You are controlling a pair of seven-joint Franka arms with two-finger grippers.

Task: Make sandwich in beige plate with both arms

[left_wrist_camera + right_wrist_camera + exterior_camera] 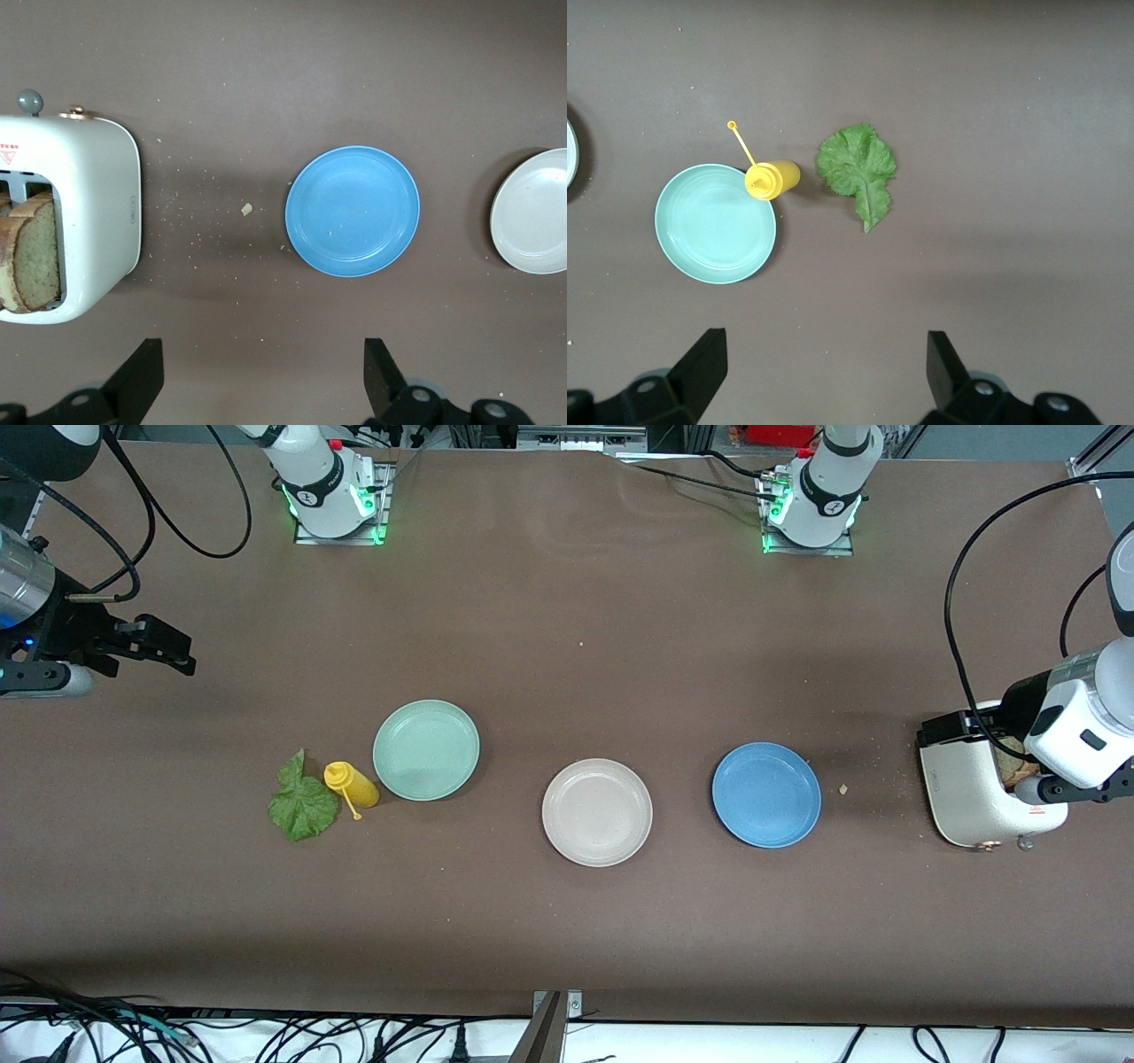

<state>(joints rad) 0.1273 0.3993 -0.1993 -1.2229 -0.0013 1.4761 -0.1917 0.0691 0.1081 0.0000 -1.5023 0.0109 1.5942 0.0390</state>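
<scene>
Taking the beige plate (596, 812) on the bench (567, 921) as landmark: toward the right arm's end lie the lettuce leaf (302, 802), the yellow bottle (352, 784) and the green plate (426, 749). The right gripper (824, 372) hovers there with its fingers (704, 367) spread wide and holding nothing. Toward the left arm's end sit the blue plate (766, 794) and the toaster (970, 793) holding bread slices (31, 257). The left gripper (263, 376) hangs over the bench beside the toaster, fingers (379, 376) apart and holding nothing.

I see a wide brown table (567, 646) filling nearly the whole front view, evenly lit, with soft shadows and scattered crumbs (873, 775). Along its near edge, black cables (266, 1036) trail over a white floor, beside a metal post (549, 1027).
</scene>
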